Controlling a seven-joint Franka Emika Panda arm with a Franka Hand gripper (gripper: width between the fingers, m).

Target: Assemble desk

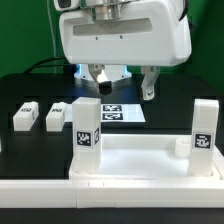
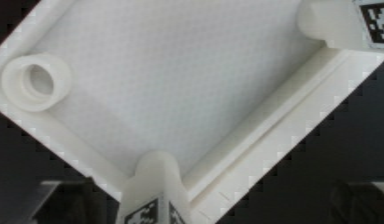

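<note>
Hanging over the marker board (image 1: pixel 122 113) in the exterior view, the tool (image 1: pixel 124 88) has both fingers spread wide w/ nothing btwn them: open, empty. White arm (image 1: pixel 120 35) fills the top centre. Tray top (image 1: pixel 140 162) lies on the black desk (image 1: pixel 25 88) at the front, nearer the camera than the marker board, rim up. 2 legs stand upright at its near corners, each w/ a black-and-white tag facing the camera: 1st upright leg (image 1: pixel 87 125) twd the exterior view's left, 2nd upright leg (image 1: pixel 204 126) twd the exterior view's right. Small round boss (image 1: pixel 180 146) sits inside the tray just beside the 2nd upright leg. 2 more legs lie on the desk at the exterior view's left, side by side, apart from the tray: 1st loose leg (image 1: pixel 25 115) outermost, 2nd loose leg (image 1: pixel 56 117) nearer the tray.

Wrist view: looks down into the tray top (image 2: pixel 189 95), flat white floor w/ raised rim running diagonally. Round boss (image 2: pixel 32 80) sits near one corner. Near leg (image 2: pixel 153 190), tagged, rises close to the lens, blurred. Far leg (image 2: pixel 358 22), also tagged, stands at another corner.
</note>
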